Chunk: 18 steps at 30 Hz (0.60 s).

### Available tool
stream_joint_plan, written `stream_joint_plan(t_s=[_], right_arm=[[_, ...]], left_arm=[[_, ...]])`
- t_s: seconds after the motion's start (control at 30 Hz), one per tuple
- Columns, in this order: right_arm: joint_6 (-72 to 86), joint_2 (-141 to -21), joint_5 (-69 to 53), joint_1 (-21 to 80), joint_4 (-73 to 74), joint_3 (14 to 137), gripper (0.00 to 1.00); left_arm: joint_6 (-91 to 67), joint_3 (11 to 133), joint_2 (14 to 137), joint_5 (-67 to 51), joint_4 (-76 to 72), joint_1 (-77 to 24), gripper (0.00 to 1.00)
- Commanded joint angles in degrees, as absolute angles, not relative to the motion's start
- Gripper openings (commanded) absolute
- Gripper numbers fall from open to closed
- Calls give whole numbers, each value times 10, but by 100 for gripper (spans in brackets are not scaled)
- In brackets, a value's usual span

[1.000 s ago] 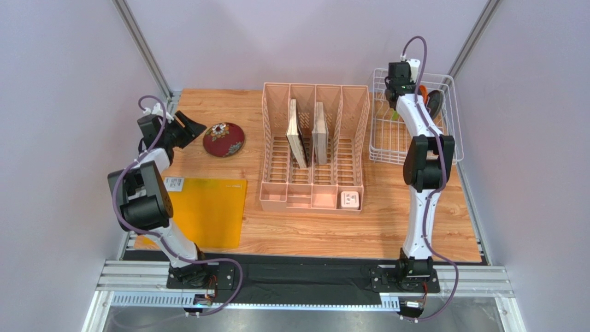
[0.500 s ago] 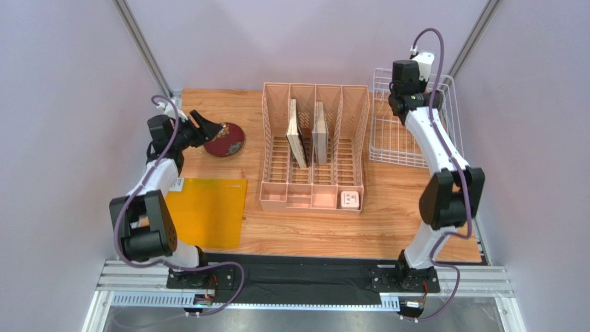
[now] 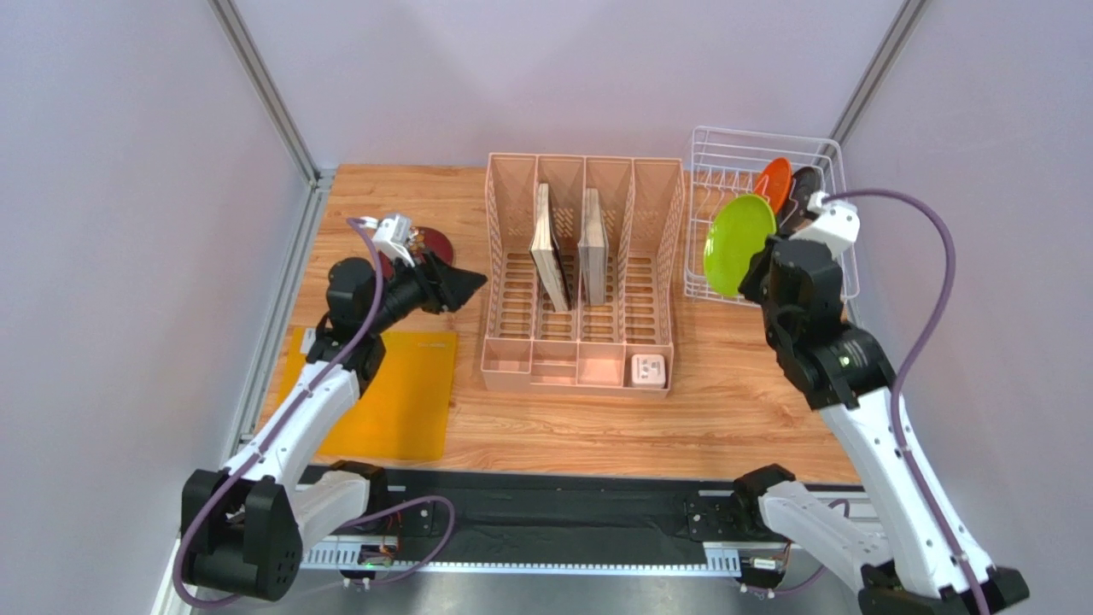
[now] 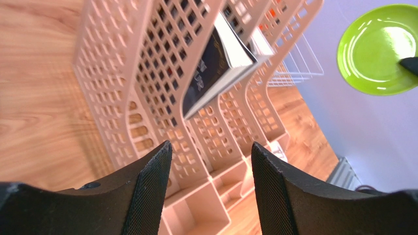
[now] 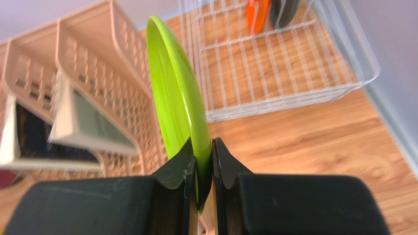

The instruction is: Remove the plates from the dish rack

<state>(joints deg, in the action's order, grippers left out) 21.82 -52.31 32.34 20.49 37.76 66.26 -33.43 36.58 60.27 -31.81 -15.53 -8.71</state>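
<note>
My right gripper is shut on the lower rim of the lime green plate. It holds the plate upright in the air, in front of the white wire dish rack. An orange plate and a dark plate stand in the rack's far right corner. The dark red plate lies on the table at the left, mostly hidden behind my left gripper. That gripper is open and holds nothing, facing the pink organizer; the green plate shows in its view.
A pink slotted organizer with two books upright in it stands mid-table between the arms. A flat yellow mat lies at the front left. Grey walls close in on both sides.
My right arm has drawn back from the rack toward the near side, lifting the green plate out. My left arm has swung right from beside the red plate toward the organizer.
</note>
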Motion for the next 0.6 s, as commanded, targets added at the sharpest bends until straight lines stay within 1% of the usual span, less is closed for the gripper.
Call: stream_joint_plan(t_s=[0.0,0.07,0.17,0.23,0.37,0.57], right_arm=[[290,-456,155,214,391,589,0],[316,-439,80,218,366,538,0],[336,-425,19,234,332,496,0],[344,-426,9,255,321,484,0],[363,-432,-60,267,270,448,0],[388,-441,-106,279,214,422,0]], left_arm=[[-373,336,577,-294,-213,-138,67],[-387,313,568,-286,-233,-169,67],[-410,285,560,-255,-271,-212,67],[-426,273,565,-236,-308,-234,67],[-436,249,591,-200,-361,-289,67],[-458,249,656,-183,-427,-328,67]])
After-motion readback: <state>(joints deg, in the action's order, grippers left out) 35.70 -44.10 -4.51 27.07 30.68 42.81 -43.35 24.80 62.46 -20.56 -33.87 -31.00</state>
